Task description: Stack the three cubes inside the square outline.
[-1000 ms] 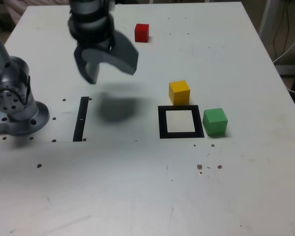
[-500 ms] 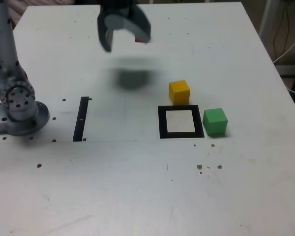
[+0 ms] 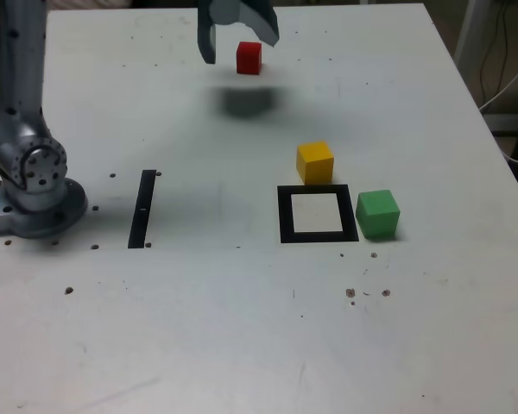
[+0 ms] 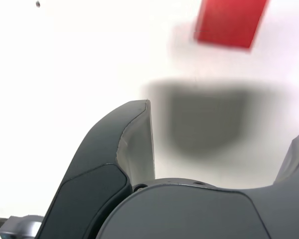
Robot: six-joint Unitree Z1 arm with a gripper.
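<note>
My jaws stand wide apart with nothing between them, raised over the far part of the counter [image 3: 198,336]. The red cube [image 3: 249,59] is what I judge I am going for. It sits near the counter's far edge, about at that edge's middle in the exterior view. From the wrist it lies ahead of my tips, beyond the gap rather than in it, and the shadow [image 4: 207,119] falls between. So I judge the coming move is a reach forward, then down; dropping straight from here would likely land me short. The cube has no long axis, but its sides look somewhat turned against my closing line, so a slight twist may help me meet two faces squarely.

Farther out, the yellow cube [image 3: 315,164] sits just beyond the square outline [image 3: 286,216], on its far-edge side, and the green cube [image 3: 378,216] sits just beside it, towards the counter's right edge. The outline's pale centre holds no cube, so no stack is begun. The black strip [image 3: 142,210] lies apart, between my arm's base [image 3: 36,203] and the outline.

My wrist and upper body are cut off by the exterior view's top. The wrist view crops the red cube, and my exact height above the counter I cannot tell.
</note>
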